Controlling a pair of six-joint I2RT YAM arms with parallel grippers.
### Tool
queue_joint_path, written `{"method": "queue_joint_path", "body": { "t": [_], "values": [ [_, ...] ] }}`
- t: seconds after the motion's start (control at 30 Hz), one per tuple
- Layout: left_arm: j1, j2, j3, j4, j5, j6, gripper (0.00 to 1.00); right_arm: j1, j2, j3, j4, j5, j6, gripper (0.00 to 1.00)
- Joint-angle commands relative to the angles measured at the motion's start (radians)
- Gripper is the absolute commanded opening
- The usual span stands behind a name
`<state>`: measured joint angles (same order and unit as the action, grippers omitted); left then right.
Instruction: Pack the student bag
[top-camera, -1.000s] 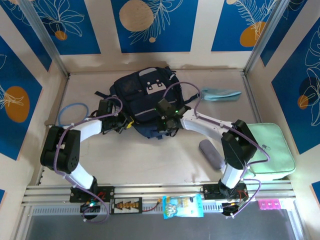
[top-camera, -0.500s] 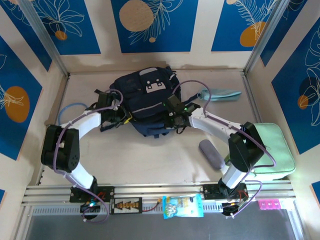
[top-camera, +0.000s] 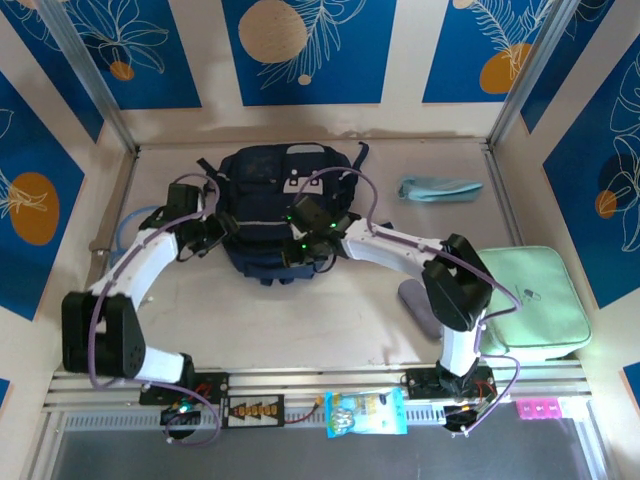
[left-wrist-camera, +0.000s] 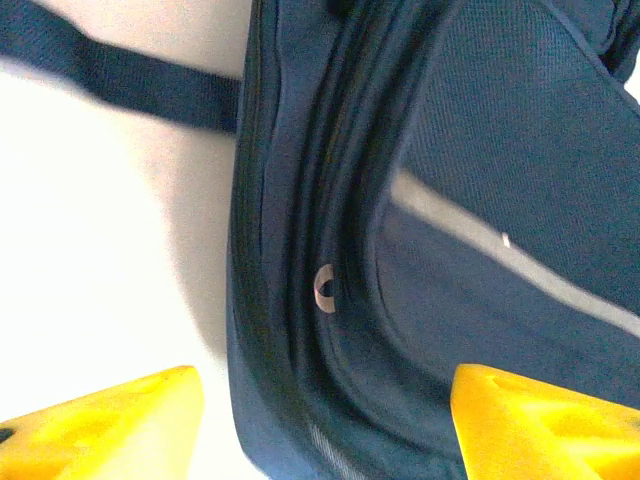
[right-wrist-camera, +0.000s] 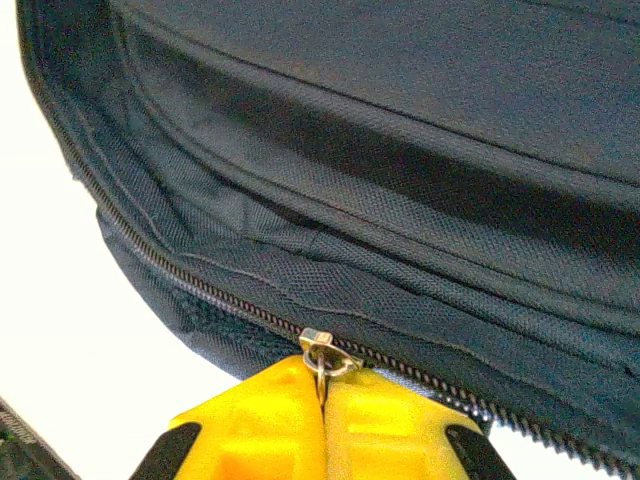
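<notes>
So the backpack (top-camera: 280, 190) sat at the far middle of the table (top-camera: 300, 320), navy, with the pale patch on top, and both arms were on it. The left arm (top-camera: 150, 262) came up from its base, folded back at the elbow out near the left wall, then stretched forward and inward so the left gripper (top-camera: 213, 228) ended up right at the bag's left side. On the left wrist camera its yellow fingers (left-wrist-camera: 100, 425) were spread wide, one over bare table and the other over the navy fabric, so the bag's edge and its zipper seams ran between them. There was a little silver ring (left-wrist-camera: 324, 288) on that seam. Honestly couldn't tell if either finger was actually touching the fabric.

The right arm (top-camera: 392, 243) rose from its base, bent at the elbow beside the mint-green case (top-camera: 535, 300), and reached a long way left across the table, putting the right gripper (top-camera: 305, 238) on the near edge of the bag, close to its middle. The right wrist camera was the clear one: the two fingers (right-wrist-camera: 260, 420) were pressed together with the zipper pull (right-wrist-camera: 320, 352) pinched between their tips, right on the zipper track along the bag's curved edge.

Off to the side, a light blue pouch (top-camera: 440, 188) lay near the back right, well apart from the bag, and a grey case (top-camera: 420, 305) sat just beside the right arm's elbow.
</notes>
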<state>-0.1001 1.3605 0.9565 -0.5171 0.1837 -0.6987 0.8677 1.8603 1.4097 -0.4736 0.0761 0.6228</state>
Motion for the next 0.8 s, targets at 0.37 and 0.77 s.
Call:
{"method": "queue_joint_path", "body": {
  "t": [0.37,0.77],
  "values": [
    [-0.026,-0.160,-0.094,-0.049,0.100,-0.276,0.59,0.039,0.139,0.150,0.088,-0.123,0.012,0.00],
    [-0.131,-0.066,-0.064,-0.007,0.043,-0.385,0.55,0.041,0.129,0.137,0.090,-0.125,0.018,0.00]
  ]
}}
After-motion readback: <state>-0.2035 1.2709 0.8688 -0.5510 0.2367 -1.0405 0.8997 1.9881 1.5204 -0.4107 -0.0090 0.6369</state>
